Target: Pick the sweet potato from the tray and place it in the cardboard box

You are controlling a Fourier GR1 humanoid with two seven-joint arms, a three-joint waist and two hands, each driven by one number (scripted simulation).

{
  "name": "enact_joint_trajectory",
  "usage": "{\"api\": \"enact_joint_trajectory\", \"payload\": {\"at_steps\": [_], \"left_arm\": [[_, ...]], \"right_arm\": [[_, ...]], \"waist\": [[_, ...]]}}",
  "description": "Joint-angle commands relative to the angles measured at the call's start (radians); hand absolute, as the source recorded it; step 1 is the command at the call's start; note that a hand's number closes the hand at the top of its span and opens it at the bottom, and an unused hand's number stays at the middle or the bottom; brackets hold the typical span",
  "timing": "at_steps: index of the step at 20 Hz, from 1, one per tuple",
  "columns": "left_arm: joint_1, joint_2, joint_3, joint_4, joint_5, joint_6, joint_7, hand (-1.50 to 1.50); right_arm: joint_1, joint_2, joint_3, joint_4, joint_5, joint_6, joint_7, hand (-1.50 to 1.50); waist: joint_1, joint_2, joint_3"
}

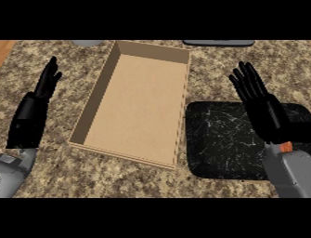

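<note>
Speckled granite counter [219, 60] is spreading under everything, and at its left side the left hand [38, 104] is resting with its fingers straight and together, pointing up, holding nothing. Just right of it the cardboard box [96, 100] is lying open, its tan floor showing nothing inside. Further right, the black marbled tray [219, 139] is sitting close beside the box wall, and the right hand [264, 104] is hovering over the tray's right half, fingers straight and slightly spread, gripping nothing. Only a small orange-red part of the sweet potato is showing beside the right wrist; the rest is lying hidden under that hand and forearm. Judging from this, the pick is not yet made, so the right hand should be lowering squarely over the potato and curling round its middle before lifting leftward over the box wall.
</note>
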Motion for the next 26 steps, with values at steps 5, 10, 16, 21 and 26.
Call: {"api": "enact_joint_trajectory", "payload": {"at_steps": [5,10,16,21,26], "left_arm": [[0.157,0.060,0.103,0.189,-0.006,0.012,-0.026,0.00],[0.209,0.077,0.117,0.212,0.020,-0.004,-0.017,0.00],[0.219,0.061,0.147,0.255,0.045,-0.043,-0.079,0.00],[0.174,0.071,0.160,0.284,0.050,-0.096,-0.080,0.00],[0.139,0.071,0.180,0.311,0.064,-0.123,-0.074,0.00]], "right_arm": [[0.117,-0.267,-0.134,0.139,-0.152,0.353,0.033,-1.50],[0.157,-0.481,0.008,0.060,0.386,0.268,-0.188,-1.50],[0.244,-0.427,-0.115,0.430,0.238,0.510,-0.695,-1.50],[0.106,-0.548,-0.080,0.523,0.415,0.404,-0.787,-1.50],[0.014,-0.644,0.038,0.543,0.601,0.309,-0.782,-1.50]], "waist": [[-0.031,-0.019,-0.008],[-0.021,-0.021,-0.007],[-0.019,-0.019,-0.002],[-0.004,-0.019,-0.004],[0.008,-0.017,-0.005]]}}
